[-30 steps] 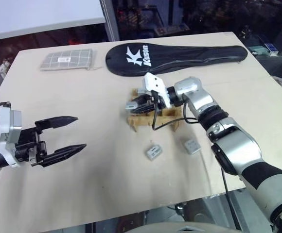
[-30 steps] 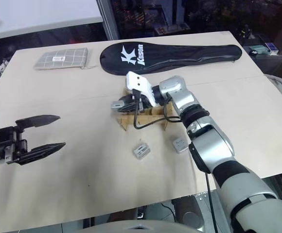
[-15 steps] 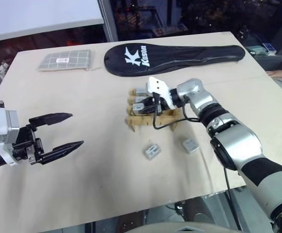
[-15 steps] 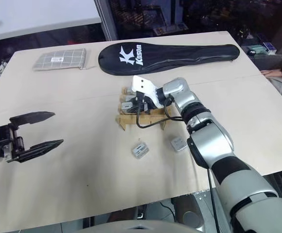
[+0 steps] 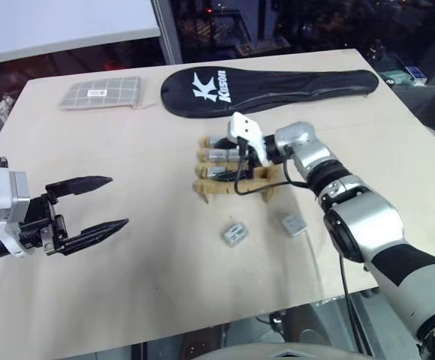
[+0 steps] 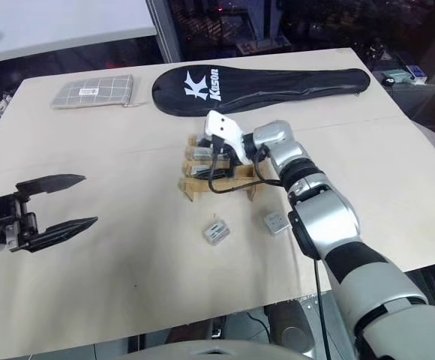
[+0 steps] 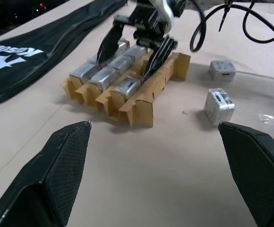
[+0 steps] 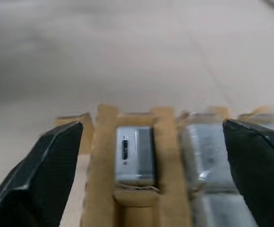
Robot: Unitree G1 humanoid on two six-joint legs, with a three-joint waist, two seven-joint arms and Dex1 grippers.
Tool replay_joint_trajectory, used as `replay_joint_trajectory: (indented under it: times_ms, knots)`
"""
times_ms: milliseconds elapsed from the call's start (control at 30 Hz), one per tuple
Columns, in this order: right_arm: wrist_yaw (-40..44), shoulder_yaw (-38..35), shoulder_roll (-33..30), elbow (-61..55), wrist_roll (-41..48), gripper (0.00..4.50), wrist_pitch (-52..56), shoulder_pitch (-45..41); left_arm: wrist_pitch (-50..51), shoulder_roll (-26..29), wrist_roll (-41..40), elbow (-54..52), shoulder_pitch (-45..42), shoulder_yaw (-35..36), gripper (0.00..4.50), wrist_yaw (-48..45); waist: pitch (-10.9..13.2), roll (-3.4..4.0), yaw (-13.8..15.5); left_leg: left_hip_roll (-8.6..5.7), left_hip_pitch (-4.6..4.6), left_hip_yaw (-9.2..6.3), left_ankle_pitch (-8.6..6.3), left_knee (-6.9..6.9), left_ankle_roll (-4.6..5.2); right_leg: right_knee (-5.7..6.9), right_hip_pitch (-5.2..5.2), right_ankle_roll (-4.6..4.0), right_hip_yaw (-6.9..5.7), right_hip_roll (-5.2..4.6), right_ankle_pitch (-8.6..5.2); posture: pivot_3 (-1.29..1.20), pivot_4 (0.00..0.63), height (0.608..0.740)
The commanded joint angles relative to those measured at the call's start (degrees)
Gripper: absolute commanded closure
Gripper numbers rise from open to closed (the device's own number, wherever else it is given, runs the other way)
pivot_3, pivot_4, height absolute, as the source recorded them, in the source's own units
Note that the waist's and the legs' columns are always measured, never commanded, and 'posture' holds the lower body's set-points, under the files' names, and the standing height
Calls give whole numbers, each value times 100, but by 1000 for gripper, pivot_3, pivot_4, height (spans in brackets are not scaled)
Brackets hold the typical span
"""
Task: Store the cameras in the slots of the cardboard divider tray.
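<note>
Cameras are sitting in the slots of the cardboard divider tray [image 5: 232, 174], which is lying near the middle of the table [image 5: 127, 300], just below the long black racket cover [image 5: 270, 84] in the head view. In the left wrist view, several silver blocks [image 7: 112, 72] are lying side by side in the brown compartments. Two more cameras are resting loose on the table below the tray: one [image 5: 235, 234] toward the lower centre of the frame, the other [image 5: 295, 224] just right of it, the two apart from each other and from the tray.

Hovering over the tray's right part, the right gripper [image 7: 133, 51] is holding its two black fingers spread wide, one on each side of the filled slots, gripping nothing. Its own wrist view is looking down on one stored camera [image 8: 134, 153] lying between cardboard strips.

At the left edge of the frame, well apart from the tray, the left gripper [image 5: 97, 204] is holding its fingers spread and empty.

A grey checked pouch [image 5: 102, 94] is lying at the upper left of the table.
</note>
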Motion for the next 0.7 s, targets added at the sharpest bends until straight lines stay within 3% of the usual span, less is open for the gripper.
replay_joint_trajectory:
  times_ms: [33,200,300,500,700]
  knots:
    - [672,-195,-481,-1673,542,59,644,501,-108,91,29,99,-156,-123,0,-79,-2,-3,17,0,0,-1,0,0,0,0,0,0,-1,-1,0,0,150,740]
    - [1219,-206,-1692,-5219,1514,59,2335,2346,-151,138,80,311,-498,-452,0,-185,-1,0,157,-2,-14,-21,-1,3,0,-6,2,1,-25,-8,0,0,150,740]
    - [1315,-269,-2502,-6453,1809,59,2805,3316,-192,185,131,486,-743,-675,0,-285,2,4,173,-3,-43,-24,-1,12,1,-5,-24,1,-30,-11,0,0,150,740]
    - [1249,0,-3506,-7131,1573,59,2447,4491,-201,256,174,738,-1156,-1020,0,-462,1,1,135,-1,-31,12,0,21,4,-1,-16,7,-21,3,-3,0,150,740]
    - [949,499,-3671,-6452,728,59,1297,4552,-59,361,134,765,-1188,-1247,0,-801,0,-1,133,4,2,47,0,22,4,4,7,30,1,20,-18,0,150,740]
